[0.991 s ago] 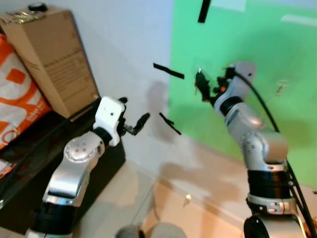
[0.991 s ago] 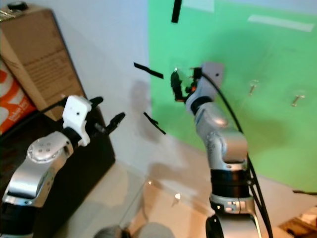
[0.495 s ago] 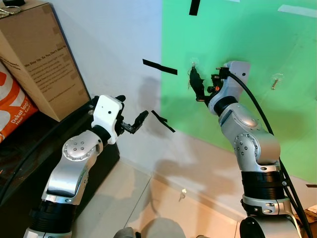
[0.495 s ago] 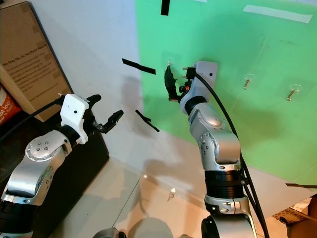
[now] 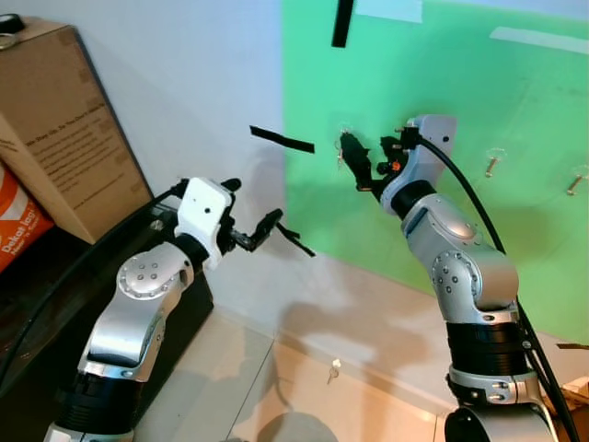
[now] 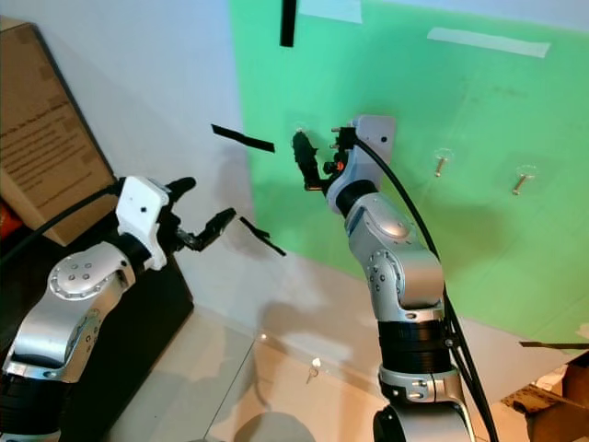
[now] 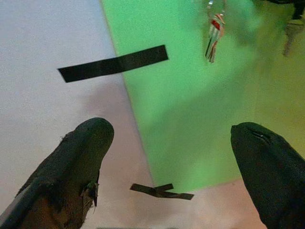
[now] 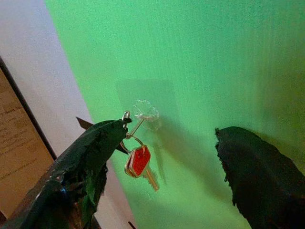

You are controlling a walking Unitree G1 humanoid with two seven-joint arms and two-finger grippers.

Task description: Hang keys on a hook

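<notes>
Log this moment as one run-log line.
keys: hanging on hook | right gripper: open at keys | left gripper: open, idle | wall: green

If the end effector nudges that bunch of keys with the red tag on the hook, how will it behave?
The bunch of keys with the red tag dangles from a ring on the clear hook, so it would probably swing and jingle loosely. It looks small and light; a sideways knock might slip it off.

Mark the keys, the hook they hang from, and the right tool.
keys [image 8: 138,161], right wrist view, on the red key head.
hook [image 8: 145,112], right wrist view, on its clear wall mount.
right tool [image 8: 164,157], right wrist view, midway between its two open black fingers.
</notes>
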